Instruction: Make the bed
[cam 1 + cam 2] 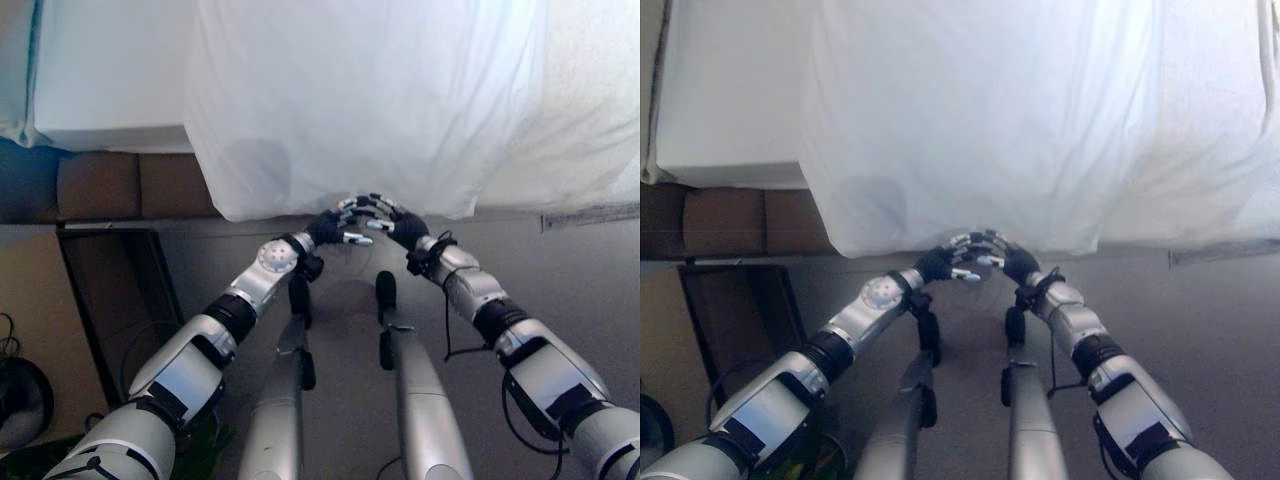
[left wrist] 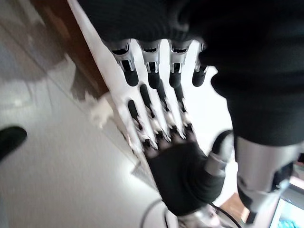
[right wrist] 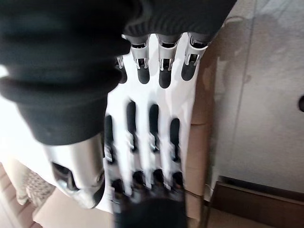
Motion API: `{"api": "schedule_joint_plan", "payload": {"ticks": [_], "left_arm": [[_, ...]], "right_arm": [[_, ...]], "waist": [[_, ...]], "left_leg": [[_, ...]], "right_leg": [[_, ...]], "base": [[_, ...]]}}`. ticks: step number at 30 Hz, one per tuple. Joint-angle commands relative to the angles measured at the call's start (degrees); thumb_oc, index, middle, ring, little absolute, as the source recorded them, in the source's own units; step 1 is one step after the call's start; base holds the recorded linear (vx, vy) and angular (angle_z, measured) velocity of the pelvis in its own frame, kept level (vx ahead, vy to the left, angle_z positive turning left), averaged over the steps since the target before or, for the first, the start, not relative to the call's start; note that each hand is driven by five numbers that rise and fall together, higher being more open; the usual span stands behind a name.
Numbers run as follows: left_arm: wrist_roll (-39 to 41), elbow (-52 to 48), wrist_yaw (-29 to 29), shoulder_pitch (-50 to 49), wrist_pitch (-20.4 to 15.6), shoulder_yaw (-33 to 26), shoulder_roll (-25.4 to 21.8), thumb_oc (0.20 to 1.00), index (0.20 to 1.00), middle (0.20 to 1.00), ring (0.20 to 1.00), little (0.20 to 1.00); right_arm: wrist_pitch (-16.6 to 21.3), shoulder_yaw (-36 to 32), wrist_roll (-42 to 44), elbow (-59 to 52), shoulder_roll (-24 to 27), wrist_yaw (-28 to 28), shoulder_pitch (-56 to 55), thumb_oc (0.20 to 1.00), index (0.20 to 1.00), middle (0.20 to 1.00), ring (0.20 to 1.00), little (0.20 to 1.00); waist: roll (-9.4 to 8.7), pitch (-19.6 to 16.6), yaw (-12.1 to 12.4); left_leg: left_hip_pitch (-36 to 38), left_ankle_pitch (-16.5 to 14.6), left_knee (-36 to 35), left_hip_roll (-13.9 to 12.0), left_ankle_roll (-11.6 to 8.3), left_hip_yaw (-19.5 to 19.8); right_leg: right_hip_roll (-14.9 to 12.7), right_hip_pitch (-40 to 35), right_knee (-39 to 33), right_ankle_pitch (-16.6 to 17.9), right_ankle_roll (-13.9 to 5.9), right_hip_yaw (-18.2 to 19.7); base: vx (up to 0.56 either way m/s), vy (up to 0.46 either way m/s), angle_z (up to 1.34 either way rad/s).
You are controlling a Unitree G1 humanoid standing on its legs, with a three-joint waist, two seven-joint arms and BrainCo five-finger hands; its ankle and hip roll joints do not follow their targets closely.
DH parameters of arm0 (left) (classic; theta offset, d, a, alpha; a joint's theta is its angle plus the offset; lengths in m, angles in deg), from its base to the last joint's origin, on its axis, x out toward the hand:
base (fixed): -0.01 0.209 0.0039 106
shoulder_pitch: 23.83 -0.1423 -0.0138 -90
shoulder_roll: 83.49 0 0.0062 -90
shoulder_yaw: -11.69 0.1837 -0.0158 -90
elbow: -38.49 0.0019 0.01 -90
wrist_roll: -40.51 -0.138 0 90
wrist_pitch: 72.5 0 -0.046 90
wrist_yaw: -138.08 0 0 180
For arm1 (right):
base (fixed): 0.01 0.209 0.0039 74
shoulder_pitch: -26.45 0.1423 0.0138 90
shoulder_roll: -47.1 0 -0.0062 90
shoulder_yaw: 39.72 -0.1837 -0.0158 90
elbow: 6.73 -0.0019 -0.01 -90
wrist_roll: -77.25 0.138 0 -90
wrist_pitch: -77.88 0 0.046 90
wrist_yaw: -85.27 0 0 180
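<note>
Both hands, left hand [image 1: 335,226] and right hand [image 1: 398,226], meet open and empty (fingers straight) just below the hanging white sheet [image 1: 360,110].

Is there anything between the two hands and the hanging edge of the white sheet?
Nothing. In the left eye view, left hand and right hand meet fingertip to fingertip just under the white sheet hem, fingers straight.

Grey floor [image 1: 600,290]; dark brown low cabinet [image 1: 110,300] at left.
</note>
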State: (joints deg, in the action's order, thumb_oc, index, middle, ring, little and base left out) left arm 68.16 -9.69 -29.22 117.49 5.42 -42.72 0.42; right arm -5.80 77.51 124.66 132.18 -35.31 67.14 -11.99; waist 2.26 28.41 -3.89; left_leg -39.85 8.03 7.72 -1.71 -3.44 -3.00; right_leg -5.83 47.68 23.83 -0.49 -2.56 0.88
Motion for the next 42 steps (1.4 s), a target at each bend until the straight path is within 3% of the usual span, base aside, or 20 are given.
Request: {"api": "schedule_joint_plan", "payload": {"ticks": [1,8,11,21,27,29,33,42], "left_arm": [[-3.9,1.8,-4.4,4.7,-5.4,-3.7,-1.3,1.000,1.000,1.000,1.000,1.000],[-7.5,8.2,-13.4,12.7,-6.6,-4.4,-5.8,1.000,1.000,1.000,1.000,1.000],[-6.7,12.3,-16.7,15.8,-6.7,-5.0,-5.9,1.000,1.000,1.000,1.000,1.000],[-5.7,22.6,-22.4,24.1,-6.2,-5.6,-10.0,1.000,1.000,1.000,1.000,1.000],[-2.5,25.4,-23.6,24.1,-5.0,-7.0,-13.7,1.000,1.000,1.000,1.000,1.000],[-2.5,25.4,-23.6,24.2,-5.0,-7.0,-13.7,1.000,1.000,1.000,1.000,1.000],[-2.9,27.9,-27.3,21.8,-3.6,-9.7,-16.4,1.000,1.000,1.000,1.000,1.000],[-2.4,34.1,-31.5,12.2,1.0,-18.3,-14.8,1.000,1.000,1.000,1.000,1.000]], "right_arm": [[1.7,-0.6,2.9,0.2,1.6,-1.0,3.4,1.000,1.000,1.000,1.000,1.000],[3.3,-0.3,7.3,3.6,2.6,2.2,11.7,1.000,1.000,1.000,1.000,1.000],[3.5,-0.5,11.0,6.8,1.9,4.4,14.4,1.000,1.000,1.000,1.000,1.000],[3.7,-0.4,9.7,19.6,5.1,10.6,24.1,1.000,1.000,1.000,1.000,1.000],[2.3,-3.1,7.7,27.6,10.2,18.4,26.8,1.000,1.000,1.000,1.000,1.000],[2.3,-3.1,7.7,27.6,10.2,18.4,26.9,1.000,1.000,1.000,1.000,1.000],[1.0,-5.7,5.7,31.6,14.5,22.7,25.9,1.000,1.000,1.000,1.000,1.000],[0.1,-12.7,4.9,33.2,15.2,27.4,17.5,1.000,1.000,1.000,1.000,1.000]], "waist": [[-0.74,-2.4,0.2],[-1.62,-2.7,0.1],[-1.77,-2.7,0.0],[-1.76,-3.9,0.2],[-1.18,-4.0,0.5],[-1.17,-3.7,0.5],[-0.27,-3.6,1.1],[1.03,-3.2,1.6]], "left_leg": [[-6.1,-4.8,9.5,-2.1,-2.26,1.3],[-12.5,-6.4,16.6,-2.5,-2.59,1.1],[-13.3,-6.2,16.2,-2.6,-2.79,0.8],[-13.2,-5.1,14.6,-3.1,-3.64,0.4],[-10.3,-3.6,10.8,-3.6,-4.27,0.3],[-10.0,-3.5,10.5,-3.6,-4.29,0.3],[-5.9,-1.1,4.7,-3.4,-4.94,0.3],[0.7,1.2,-1.3,-3.0,-5.19,0.3]], "right_leg": [[-2.8,1.5,-2.7,3.5,-5.49,2.5],[-2.7,7.5,3.6,2.1,-5.00,2.7],[-3.1,8.3,3.5,2.2,-5.21,2.4],[-3.6,8.3,2.6,2.4,-5.22,1.7],[-4.0,5.2,0.2,2.6,-5.37,0.6],[-4.0,4.9,0.0,2.7,-5.36,0.5],[-4.3,1.0,-3.8,3.3,-5.74,-0.4],[-4.7,-5.0,-8.1,4.4,-6.18,-1.7]], "base": [[0.00,0.000,0.00],[-0.02,0.001,0.02],[-0.02,0.006,0.00],[-0.01,0.002,0.00],[0.00,0.000,0.00],[0.00,-0.006,0.03],[0.02,-0.038,0.03],[0.02,-0.017,0.00]]}}
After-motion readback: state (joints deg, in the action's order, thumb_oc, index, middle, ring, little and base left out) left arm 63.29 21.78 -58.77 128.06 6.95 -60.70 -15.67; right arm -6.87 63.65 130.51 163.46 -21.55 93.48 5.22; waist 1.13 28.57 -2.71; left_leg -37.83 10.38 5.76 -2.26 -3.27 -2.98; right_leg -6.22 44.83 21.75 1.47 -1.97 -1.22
